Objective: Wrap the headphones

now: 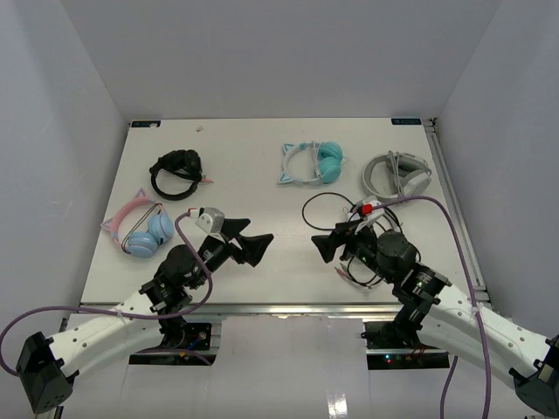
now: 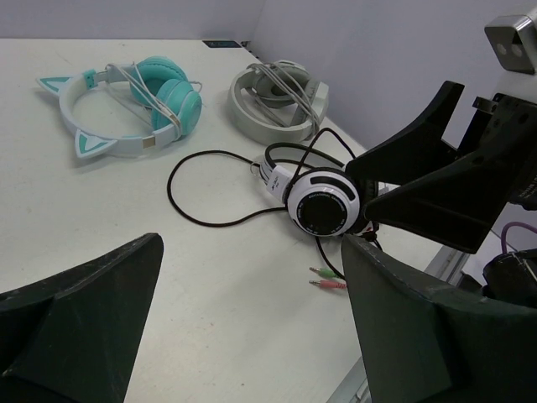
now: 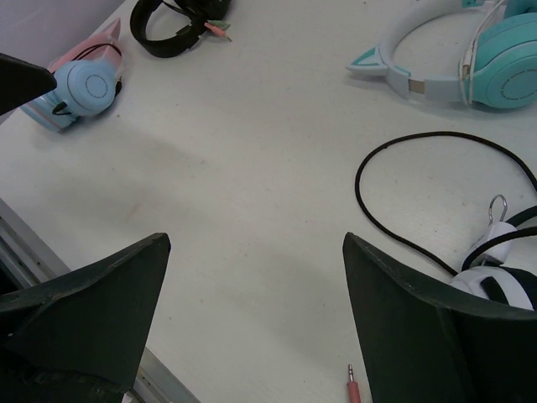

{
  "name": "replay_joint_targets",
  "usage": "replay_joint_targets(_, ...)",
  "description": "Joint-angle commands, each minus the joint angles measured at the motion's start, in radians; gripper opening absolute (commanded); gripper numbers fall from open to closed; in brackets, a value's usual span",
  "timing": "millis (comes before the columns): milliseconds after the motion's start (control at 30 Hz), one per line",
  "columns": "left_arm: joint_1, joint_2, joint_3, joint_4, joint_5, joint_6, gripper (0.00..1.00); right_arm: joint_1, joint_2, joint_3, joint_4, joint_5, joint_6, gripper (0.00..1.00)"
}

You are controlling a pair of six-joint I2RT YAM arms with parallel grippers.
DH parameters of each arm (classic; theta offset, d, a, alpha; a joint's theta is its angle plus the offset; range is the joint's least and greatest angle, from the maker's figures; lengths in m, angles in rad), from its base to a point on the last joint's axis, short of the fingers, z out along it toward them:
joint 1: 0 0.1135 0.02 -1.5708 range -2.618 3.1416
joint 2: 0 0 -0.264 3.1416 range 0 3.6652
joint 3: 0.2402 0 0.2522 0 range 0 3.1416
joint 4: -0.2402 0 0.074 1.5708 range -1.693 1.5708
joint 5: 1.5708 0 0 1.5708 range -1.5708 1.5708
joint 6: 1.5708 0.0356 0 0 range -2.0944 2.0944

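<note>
**Top external:** Two arms reach over the white table (image 1: 262, 157), their pincers facing each other near its middle. The left gripper (image 1: 260, 249) and the right gripper (image 1: 321, 248) both stand spread wide, holding nothing. The white headphones (image 1: 365, 209) lie at the right of the table, largely under the right arm, so how the headband sits cannot be made out. The black cable (image 1: 305, 212) loops out to their left. Black headphones (image 1: 177, 172) and pink-and-blue cat-ear headphones (image 1: 140, 229) lie at the left. Teal cat-ear headphones (image 1: 313, 163) and grey-and-white headphones (image 1: 397, 173) lie toward the far edge.

**Left wrist:** Between the left arm's parted fingers (image 2: 84, 327), one black-and-white ringed ear cup of the headphones (image 2: 325, 204) faces the camera. The right arm's open fingers (image 2: 419, 159) are just beside it. The cable (image 2: 172, 180) curls across the table, and green and pink plugs (image 2: 327, 279) rest in front of the cup. The teal pair (image 2: 134, 105) and the grey-and-white pair (image 2: 277, 101) sit beyond.

**Right wrist:** The right arm's own fingers (image 3: 84, 311) gape over bare table. The headphones (image 3: 495, 281) show at the lower right, partly behind one finger, with the cable (image 3: 361, 180) arcing beside them. A pink plug tip (image 3: 352, 391) lies at the bottom edge.
</note>
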State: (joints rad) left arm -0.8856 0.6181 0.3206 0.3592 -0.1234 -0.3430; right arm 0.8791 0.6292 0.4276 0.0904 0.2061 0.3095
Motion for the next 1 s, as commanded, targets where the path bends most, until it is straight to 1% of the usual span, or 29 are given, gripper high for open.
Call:
replay_joint_targets(0, -0.001, 0.005, -0.002, -0.001, -0.005, -0.007, 0.98, 0.006, -0.012, 0.026, 0.013, 0.100, 0.014, 0.90)
replay_joint_targets(67, -0.001, 0.017, -0.003, 0.001, -0.021, -0.003, 0.98, 0.005, 0.004, 0.067, -0.048, 0.164, 0.018, 0.90)
replay_joint_targets(133, -0.001, 0.029, -0.003, 0.001, -0.036, 0.002, 0.98, 0.004, 0.032, 0.112, -0.128, 0.288, 0.043, 0.91)
replay_joint_targets(200, -0.003, 0.045, -0.001, 0.001, -0.055, 0.009, 0.98, 0.003, 0.084, 0.185, -0.283, 0.432, 0.105, 0.94)
replay_joint_targets(333, -0.002, 0.066, 0.002, 0.001, -0.081, 0.013, 0.98, -0.021, 0.166, 0.318, -0.543, 0.687, 0.285, 0.98)
replay_joint_targets(367, -0.002, 0.069, 0.001, 0.002, -0.085, 0.013, 0.98, -0.042, 0.161, 0.326, -0.586, 0.710, 0.316, 0.99)
replay_joint_targets(433, -0.001, 0.072, -0.001, 0.003, -0.094, 0.013, 0.98, -0.090, 0.142, 0.324, -0.659, 0.715, 0.368, 1.00)
replay_joint_targets(500, -0.001, 0.068, -0.002, 0.000, -0.104, 0.012, 0.98, -0.182, 0.123, 0.296, -0.664, 0.659, 0.387, 0.94)
replay_joint_targets(600, -0.001, 0.056, -0.005, 0.001, -0.102, 0.007, 0.98, -0.306, 0.131, 0.277, -0.666, 0.605, 0.374, 0.92)
replay_joint_targets(733, -0.001, 0.041, -0.008, 0.000, -0.096, 0.004, 0.98, -0.408, 0.112, 0.245, -0.665, 0.577, 0.393, 0.85)
replay_joint_targets(800, -0.001, 0.038, -0.008, 0.000, -0.091, 0.002, 0.98, -0.434, 0.097, 0.223, -0.639, 0.539, 0.394, 0.84)
replay_joint_targets(900, -0.003, 0.034, -0.008, 0.000, -0.093, 0.002, 0.98, -0.439, 0.099, 0.177, -0.589, 0.445, 0.376, 0.84)
replay_joint_targets(967, -0.003, 0.037, -0.008, 0.000, -0.091, 0.002, 0.98, -0.439, 0.113, 0.155, -0.586, 0.438, 0.394, 0.84)
